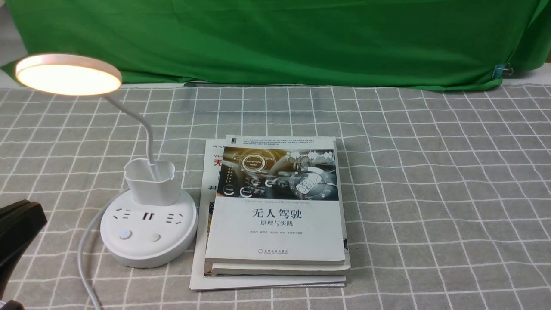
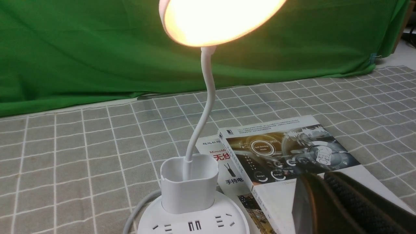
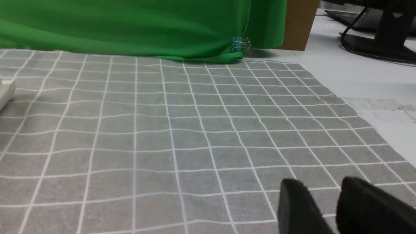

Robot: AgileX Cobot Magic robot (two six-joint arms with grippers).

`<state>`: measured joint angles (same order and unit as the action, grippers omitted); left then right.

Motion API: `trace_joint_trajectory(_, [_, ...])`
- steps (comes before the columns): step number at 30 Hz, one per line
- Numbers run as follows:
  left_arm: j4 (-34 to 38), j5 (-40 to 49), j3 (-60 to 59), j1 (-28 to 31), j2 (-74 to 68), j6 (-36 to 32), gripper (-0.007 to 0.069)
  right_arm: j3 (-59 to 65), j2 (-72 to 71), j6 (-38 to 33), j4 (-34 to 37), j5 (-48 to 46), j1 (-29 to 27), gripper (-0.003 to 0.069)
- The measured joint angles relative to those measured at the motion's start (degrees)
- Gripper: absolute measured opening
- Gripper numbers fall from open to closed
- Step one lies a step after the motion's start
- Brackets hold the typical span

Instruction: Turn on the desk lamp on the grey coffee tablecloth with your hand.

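Note:
The white desk lamp stands at the left on the grey coffee tablecloth [image 1: 430,193]. Its round disc head [image 1: 68,74] glows warm white, as it does in the left wrist view [image 2: 214,19]. The round base [image 1: 148,241] has sockets, a button [image 1: 125,234] lit bluish, a second button [image 1: 155,237] and the pen cup [image 1: 151,183]. My left gripper [image 1: 26,215] is shut and empty, left of the base and apart from it; it also shows in the left wrist view [image 2: 313,177]. My right gripper [image 3: 320,185] hangs low over bare cloth, jaws a narrow gap apart, empty.
A stack of books and magazines [image 1: 275,206] lies just right of the lamp base. The lamp's white cord [image 1: 84,258] runs off the front left. A green backdrop [image 1: 275,38] hangs behind, held by a clip [image 1: 501,71]. The cloth's right edge [image 3: 373,130] meets a white tabletop.

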<state>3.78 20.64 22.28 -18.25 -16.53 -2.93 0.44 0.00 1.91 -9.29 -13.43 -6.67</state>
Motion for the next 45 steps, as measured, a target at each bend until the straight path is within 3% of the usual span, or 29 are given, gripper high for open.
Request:
trace_joint_trajectory(8, [-2.7, -3.63, -3.02, 1.61, 0.6, -0.45, 0.0018, 0.0, 0.0, 0.0, 0.0, 0.0, 0.0, 0.0245])
trace_joint_trajectory(15, [-3.2, -11.76, -12.13, 10.88, 5.04, -2.18, 0.0018, 0.0, 0.0, 0.0, 0.0, 0.0, 0.0, 0.0245])
trace_joint_trajectory(21, [-3.22, -13.14, -21.22, 16.49, 11.76, -2.18, 0.0018, 0.0, 0.0, 0.0, 0.0, 0.0, 0.0, 0.0245])
trace_joint_trajectory(30, [-3.22, -8.35, -22.62, 17.12, 16.49, -3.05, 0.0018, 0.0, 0.0, 0.0, 0.0, 0.0, 0.0, 0.0245])
trace_joint_trajectory(45, [-2.52, -8.14, -22.67, 17.12, 16.66, -3.05, 0.0019, 0.0, 0.0, 0.0, 0.0, 0.0, 0.0, 0.0245])
